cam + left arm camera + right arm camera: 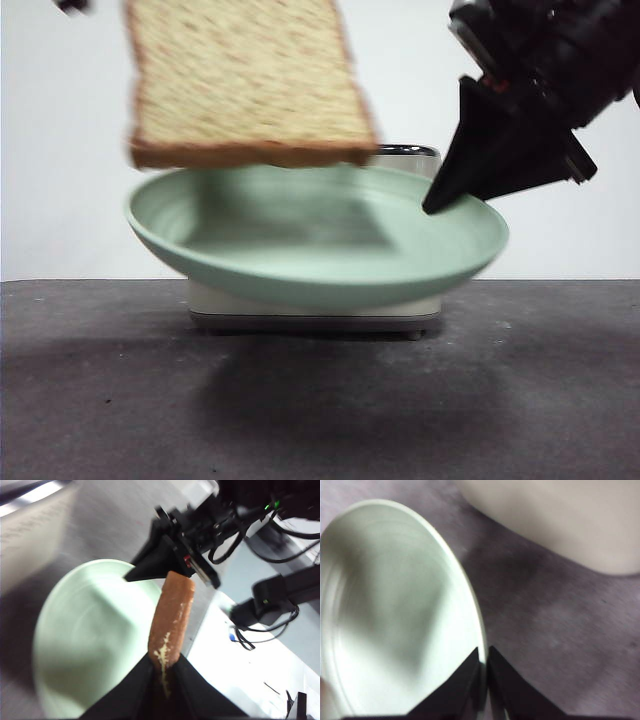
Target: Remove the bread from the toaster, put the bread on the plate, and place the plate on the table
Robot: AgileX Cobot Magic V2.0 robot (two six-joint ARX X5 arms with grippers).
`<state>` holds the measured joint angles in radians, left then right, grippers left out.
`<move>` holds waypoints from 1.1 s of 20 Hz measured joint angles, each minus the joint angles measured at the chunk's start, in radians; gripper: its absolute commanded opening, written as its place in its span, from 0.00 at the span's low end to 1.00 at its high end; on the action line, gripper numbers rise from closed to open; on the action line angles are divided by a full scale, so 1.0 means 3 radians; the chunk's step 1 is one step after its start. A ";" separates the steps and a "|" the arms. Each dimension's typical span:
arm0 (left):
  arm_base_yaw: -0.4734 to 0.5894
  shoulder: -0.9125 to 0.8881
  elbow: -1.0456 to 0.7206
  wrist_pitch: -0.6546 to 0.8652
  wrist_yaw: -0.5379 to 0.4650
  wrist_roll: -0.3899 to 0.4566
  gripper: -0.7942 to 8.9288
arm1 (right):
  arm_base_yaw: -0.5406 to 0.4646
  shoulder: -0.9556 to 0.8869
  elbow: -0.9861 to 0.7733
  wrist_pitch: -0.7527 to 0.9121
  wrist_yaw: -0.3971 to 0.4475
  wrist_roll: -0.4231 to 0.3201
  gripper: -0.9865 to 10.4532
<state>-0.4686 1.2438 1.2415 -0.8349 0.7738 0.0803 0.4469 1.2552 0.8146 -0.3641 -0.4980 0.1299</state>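
holding one bread, one plate, two pincers

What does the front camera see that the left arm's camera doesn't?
Only the front view shows the bread's flat speckled face.

Only the left wrist view shows the left end effector pinching the bread edge-on, with cables beyond.

Both show the bread hanging above the plate, whose rim the right end effector holds.

I can read no text, label, brand, number or sign in any view; the boxy cream toaster shows me only a blank lower face.
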 measured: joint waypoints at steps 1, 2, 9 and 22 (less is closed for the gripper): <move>-0.0052 0.0134 0.0000 0.0084 0.0036 0.0004 0.09 | 0.0018 -0.0020 0.0000 0.0023 0.0000 0.0029 0.09; -0.0090 0.0248 0.0000 0.0148 0.0041 0.0013 0.09 | 0.0023 -0.0029 0.0000 0.0025 0.0000 0.0050 0.09; -0.0184 0.0923 0.0000 0.0235 0.0041 0.0020 0.30 | 0.0034 -0.0031 -0.0001 -0.0008 0.0009 0.0080 0.09; -0.0462 0.0956 0.0462 -0.0175 -0.0749 0.0290 0.39 | 0.0034 -0.0031 -0.0001 0.0020 0.0004 0.0085 0.09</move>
<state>-0.6071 1.5307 1.3800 -0.8875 0.5491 0.1673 0.4572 1.2461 0.8143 -0.3580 -0.4969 0.1555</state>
